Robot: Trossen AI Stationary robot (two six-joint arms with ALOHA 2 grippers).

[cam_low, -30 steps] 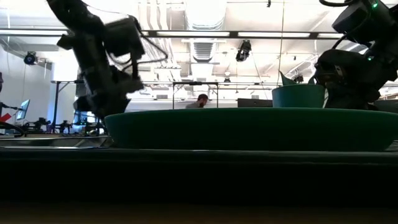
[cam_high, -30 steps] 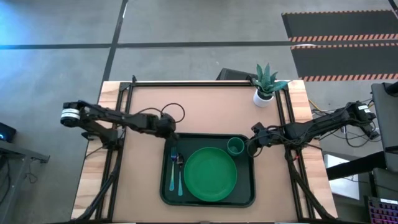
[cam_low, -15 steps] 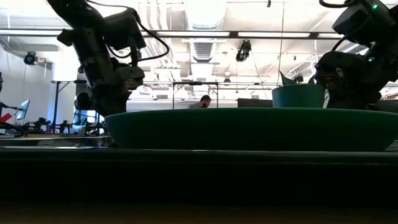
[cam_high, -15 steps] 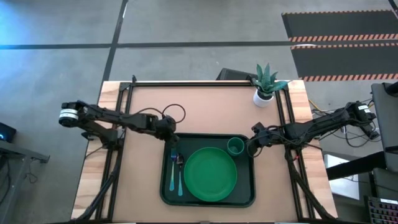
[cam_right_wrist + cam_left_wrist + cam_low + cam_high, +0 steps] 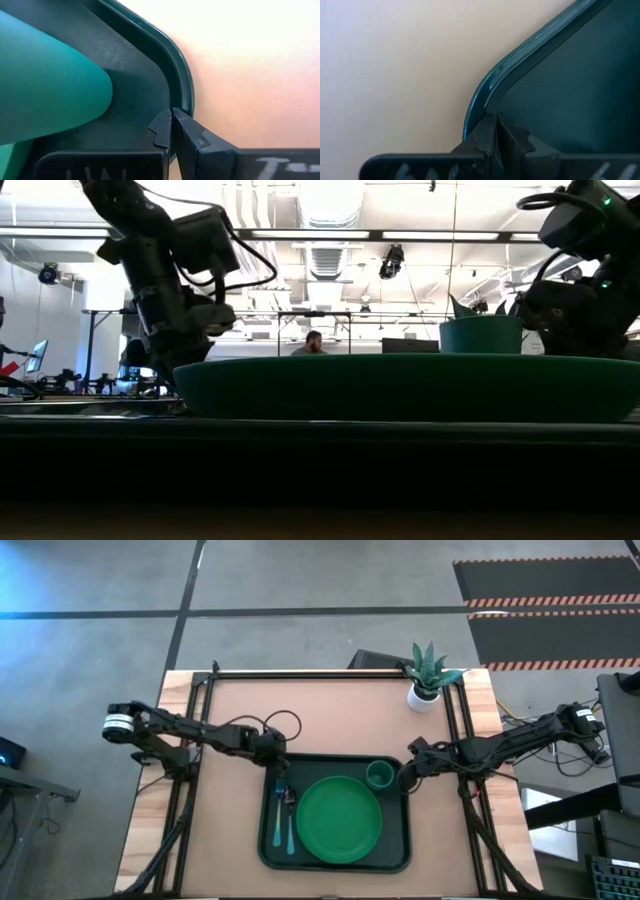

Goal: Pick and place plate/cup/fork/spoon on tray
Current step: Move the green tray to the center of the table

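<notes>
The dark green tray [image 5: 400, 840] lies in the middle of the table. On it lie the bright green plate [image 5: 338, 820], the small green cup [image 5: 379, 775] standing at its far right, and the fork [image 5: 278, 822] and spoon [image 5: 290, 828] side by side along its left side. My left gripper [image 5: 495, 125] is shut, tips down at the tray's far-left corner [image 5: 268, 762]. My right gripper [image 5: 172, 117] is shut at the far-right corner [image 5: 404, 765], beside the cup [image 5: 45, 95]. My left gripper slants down with its shut tips just inside the tray's far-left corner rim [image 5: 480, 102]; I cannot tell whether they touch it. My right gripper slants down with its shut tips just inside the far-right corner rim [image 5: 186, 95]; I cannot tell whether they touch that rim.
A white pot with a spiky green plant [image 5: 428, 675] stands at the table's far right corner. Black rails [image 5: 200, 720] run along the left, right and far sides of the tabletop. Bare tabletop [image 5: 330, 715] lies between the tray and the far edge.
My right gripper has tipped a little at the tray's far-right corner, and my left gripper has shifted slightly at the far-left corner. Both have stayed shut.
</notes>
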